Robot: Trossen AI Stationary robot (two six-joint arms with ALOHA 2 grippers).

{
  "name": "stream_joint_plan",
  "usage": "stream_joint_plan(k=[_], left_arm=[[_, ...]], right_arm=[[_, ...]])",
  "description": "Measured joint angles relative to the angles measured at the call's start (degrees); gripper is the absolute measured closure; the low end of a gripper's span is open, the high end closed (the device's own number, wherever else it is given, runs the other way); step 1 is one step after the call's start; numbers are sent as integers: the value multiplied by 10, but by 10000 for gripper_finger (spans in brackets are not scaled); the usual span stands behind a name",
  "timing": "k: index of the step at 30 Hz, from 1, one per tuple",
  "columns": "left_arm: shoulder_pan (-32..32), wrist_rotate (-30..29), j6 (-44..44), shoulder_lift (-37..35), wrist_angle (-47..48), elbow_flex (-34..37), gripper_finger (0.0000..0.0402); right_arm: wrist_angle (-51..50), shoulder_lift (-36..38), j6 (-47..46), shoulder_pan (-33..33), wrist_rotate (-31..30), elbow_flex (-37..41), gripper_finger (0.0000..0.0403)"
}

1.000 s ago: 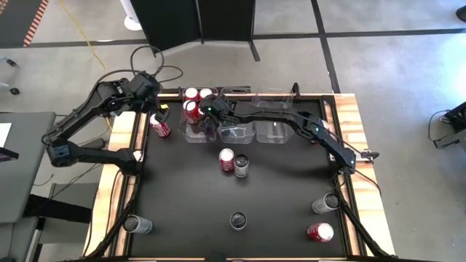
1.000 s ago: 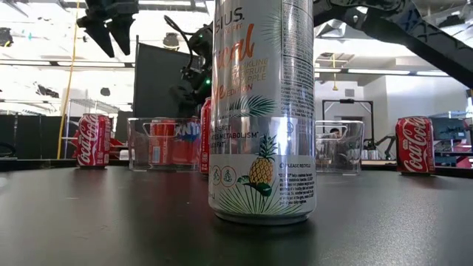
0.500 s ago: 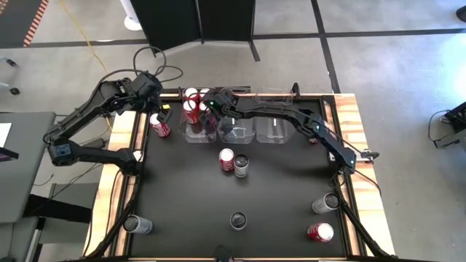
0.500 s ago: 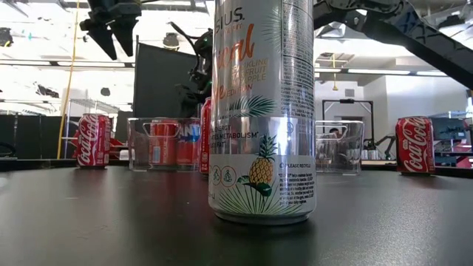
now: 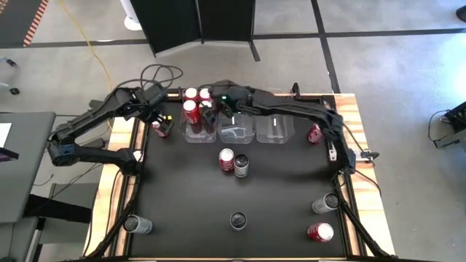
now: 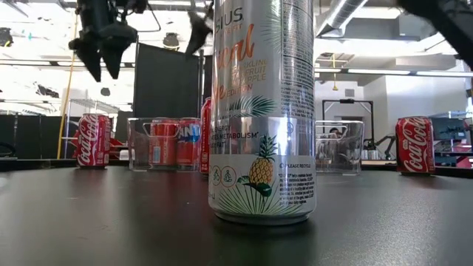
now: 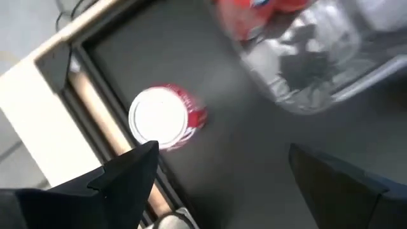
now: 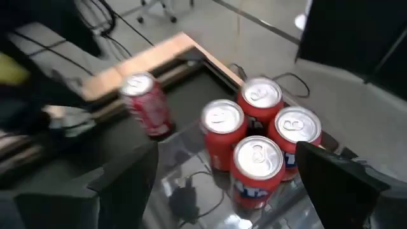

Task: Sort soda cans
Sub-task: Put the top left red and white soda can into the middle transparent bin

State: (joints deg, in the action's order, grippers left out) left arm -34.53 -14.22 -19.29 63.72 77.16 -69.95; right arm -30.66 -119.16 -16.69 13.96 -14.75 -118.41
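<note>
While the right claw (image 5: 211, 109) was low inside the left bin (image 5: 198, 132) a moment ago, it is now lifted and pulled a little toward the table's back edge, with its fingers apart and nothing between them. Directly under it stand 4 red cans (image 8: 254, 137) in that bin, so I judge that 1 more red can was just put there and released. The left claw (image 5: 159, 116) has moved down toward a red can (image 5: 161, 129) that stands on the table just outside this bin; its fingers are also apart and empty, and the can is below it and a little ahead, not yet between the fingers. This can looks like the next one to sort. Still free on the table are a red and a silver can (image 5: 240, 165) together in the middle, and more cans near the front edge. The left wrist view shows the white top of the can (image 7: 159, 117) under the fingers (image 7: 121, 175), which the high view hides partly. The low view is blocked mostly by 1 big silver can (image 6: 260, 111).
</note>
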Motion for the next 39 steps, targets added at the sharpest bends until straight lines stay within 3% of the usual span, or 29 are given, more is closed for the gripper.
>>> stream_joint_plan(k=[6,10,15,24,33,39], left_arm=[[-37,-39,-62,0,-9,58,44],[-71,-58,-72,0,-16,87,23],[-109,-47,-60,0,-52,117,4],[-136,7,-39,9,-154,150,4],[-154,8,-59,87,-147,151,6],[-155,-4,-59,125,-149,151,49]], right_arm=[[-57,73,-27,-32,-9,0,23],[-90,87,-30,-54,-47,0,23],[-118,86,-29,-67,-49,0,23],[-188,85,-25,-68,-49,1,23],[-213,85,18,-67,-48,1,23],[-263,85,20,-63,-48,1,23]])
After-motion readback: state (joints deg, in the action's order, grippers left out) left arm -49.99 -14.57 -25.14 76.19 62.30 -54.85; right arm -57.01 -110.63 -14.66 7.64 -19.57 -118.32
